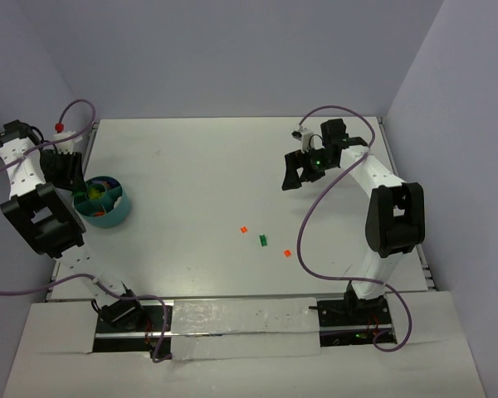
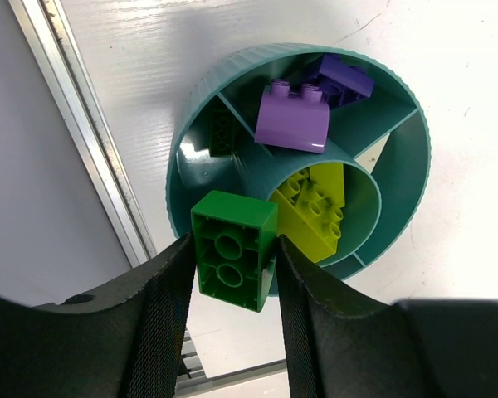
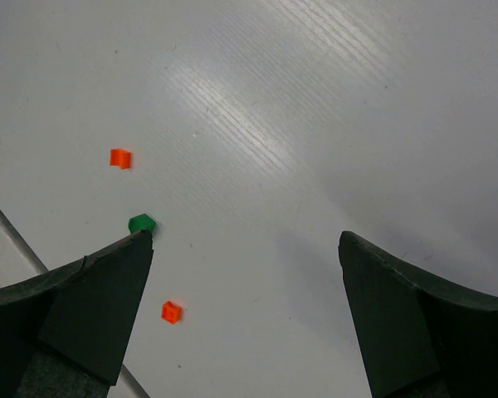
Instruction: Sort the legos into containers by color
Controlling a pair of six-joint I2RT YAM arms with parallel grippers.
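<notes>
Two hands | left hand (image 2: 232, 249) letting go of green brick (image 2: 231, 265) between its fingers, just over rim of teal bowl (image 2: 407, 157) ahead, purple brick (image 2: 292, 120) and lime bricks (image 2: 315, 207) inside | right hand (image 3: 245, 240) gaping, empty, above counter (image 3: 315, 124); small green piece (image 3: 141, 223) at one fingertip, orange pieces (image 3: 119, 157) beside it.

bare table (image 1: 191, 174) around three loose bricks (image 1: 263, 240), left arm (image 1: 41, 220) overhanging teal bowl (image 1: 116, 217), wall (image 1: 25, 83) close beside
</notes>
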